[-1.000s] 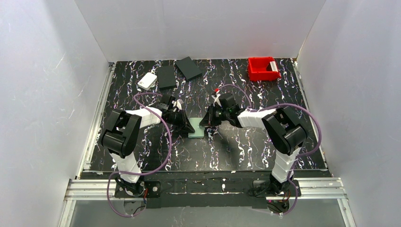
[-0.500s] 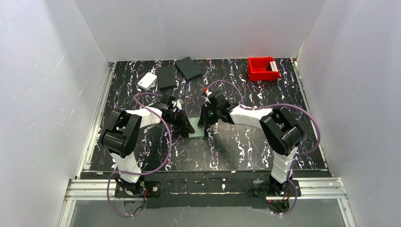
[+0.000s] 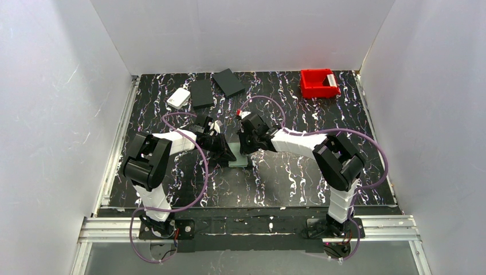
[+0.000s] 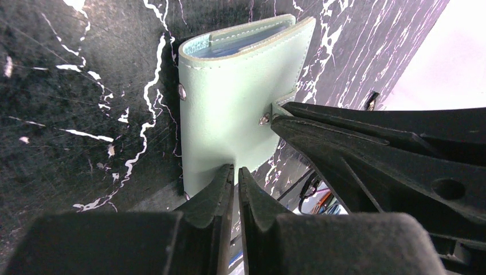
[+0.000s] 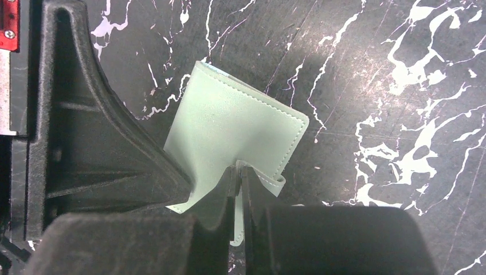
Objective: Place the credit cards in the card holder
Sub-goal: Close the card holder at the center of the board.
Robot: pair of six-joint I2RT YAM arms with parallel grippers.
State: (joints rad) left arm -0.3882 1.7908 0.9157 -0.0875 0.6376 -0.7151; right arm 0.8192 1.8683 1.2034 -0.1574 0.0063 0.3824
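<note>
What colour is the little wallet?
The card holder is pale sage green, clearest in the left wrist view.

Red bin (image 3: 318,83), white box (image 3: 179,98), two black rectangles (image 3: 202,93) at back.

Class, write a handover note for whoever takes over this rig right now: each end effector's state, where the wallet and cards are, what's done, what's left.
Left end effector: shut on the wallet, pinching one edge.
Right end effector: shut on the same wallet, beside its snap tab.
Wallet: mid-table, folded, blue pockets showing at one edge.
Cards: none clearly visible; whether any are in the wallet can't be told.
Done: both end effectors grip the wallet.
Left: open it, fetch cards, slide them in.
</note>
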